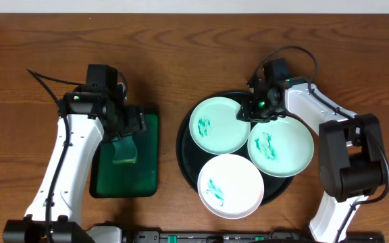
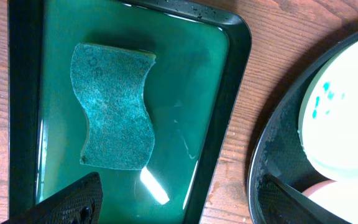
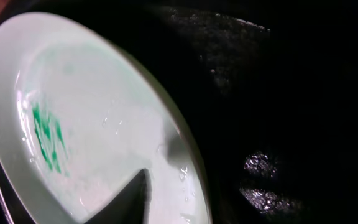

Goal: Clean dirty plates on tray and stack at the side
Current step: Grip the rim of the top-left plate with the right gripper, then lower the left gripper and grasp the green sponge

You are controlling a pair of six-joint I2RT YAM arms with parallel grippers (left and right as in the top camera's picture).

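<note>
Three dirty plates point(image 1: 275, 152) sit on the round black tray point(image 1: 183, 145) on the wooden desk point(image 1: 181, 54), each marked with teal smears. One mint plate point(image 1: 219, 125) lies at the tray's far left, a second mint plate point(image 1: 286, 138) at its right, and a white plate point(image 1: 230, 185) at the near edge. The right hand point(image 1: 258, 111) is down where the two mint plates' far rims meet. Its wrist camera shows one dark finger point(image 3: 135, 199) lying over a mint plate's wet surface, but whether the hand grips the plate cannot be told. The left hand point(image 2: 182, 186) hangs wide open, holding nothing, over a green tray point(image 2: 191, 81) beside the black tray. A wavy green sponge point(image 2: 112, 109) lies in the green tray.
</note>
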